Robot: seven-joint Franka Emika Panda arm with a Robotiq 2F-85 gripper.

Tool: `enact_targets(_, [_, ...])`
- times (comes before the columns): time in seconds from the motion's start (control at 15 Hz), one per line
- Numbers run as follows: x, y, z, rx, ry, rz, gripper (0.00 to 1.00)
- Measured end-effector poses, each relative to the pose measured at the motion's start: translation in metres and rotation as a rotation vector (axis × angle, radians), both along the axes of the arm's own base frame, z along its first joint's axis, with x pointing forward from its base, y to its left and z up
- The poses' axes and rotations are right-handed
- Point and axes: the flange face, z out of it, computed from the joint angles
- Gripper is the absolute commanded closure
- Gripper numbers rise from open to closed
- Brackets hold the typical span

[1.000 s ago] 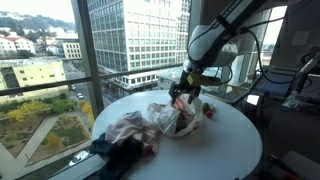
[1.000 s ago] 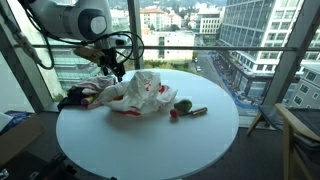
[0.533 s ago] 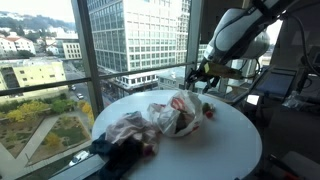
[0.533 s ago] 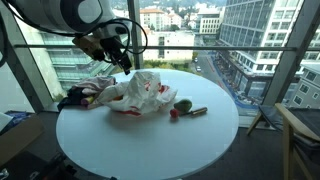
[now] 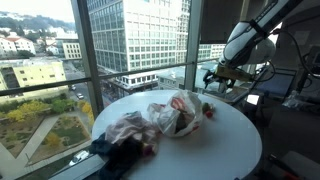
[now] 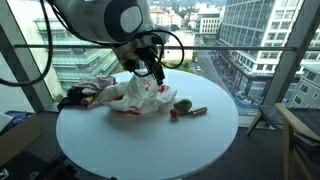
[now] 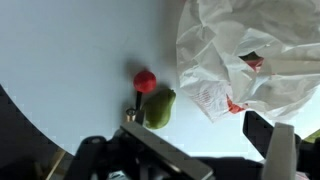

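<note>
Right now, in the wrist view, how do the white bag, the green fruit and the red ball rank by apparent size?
1. white bag, by far the largest, though the frame edge cuts it off.
2. green fruit.
3. red ball, a little smaller than the fruit.

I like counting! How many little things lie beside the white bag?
3: a red ball, a green fruit beside it, and a brown stick next to the fruit. Others may hide under the bag.
</note>
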Motion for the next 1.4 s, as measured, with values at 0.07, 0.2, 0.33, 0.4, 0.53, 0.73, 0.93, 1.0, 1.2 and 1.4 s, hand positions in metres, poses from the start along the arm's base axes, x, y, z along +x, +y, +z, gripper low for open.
enact_targets(0.07, [0.007, -0.009, -0.008, 0.003, 0.013, -0.016, 0.00])
enact_targets(0.2, [0.022, -0.020, -0.026, 0.014, 0.044, -0.036, 0.00])
enact_targets(0.33, [0.040, -0.028, -0.049, 0.025, 0.082, -0.053, 0.00])
enact_targets(0.4, [0.048, -0.032, -0.060, 0.030, 0.099, -0.063, 0.00])
enact_targets(0.53, [0.066, -0.043, -0.079, 0.035, 0.127, -0.091, 0.00])
enact_targets(0.73, [0.090, -0.064, -0.093, 0.051, 0.136, -0.149, 0.00])
enact_targets(0.93, [0.114, -0.074, -0.101, 0.080, 0.139, -0.192, 0.00])
enact_targets(1.0, [0.121, -0.076, -0.103, 0.084, 0.143, -0.196, 0.00])
enact_targets(1.2, [0.142, -0.083, -0.111, 0.093, 0.167, -0.208, 0.00])
enact_targets(1.4, [0.155, -0.092, -0.123, 0.102, 0.198, -0.228, 0.00])
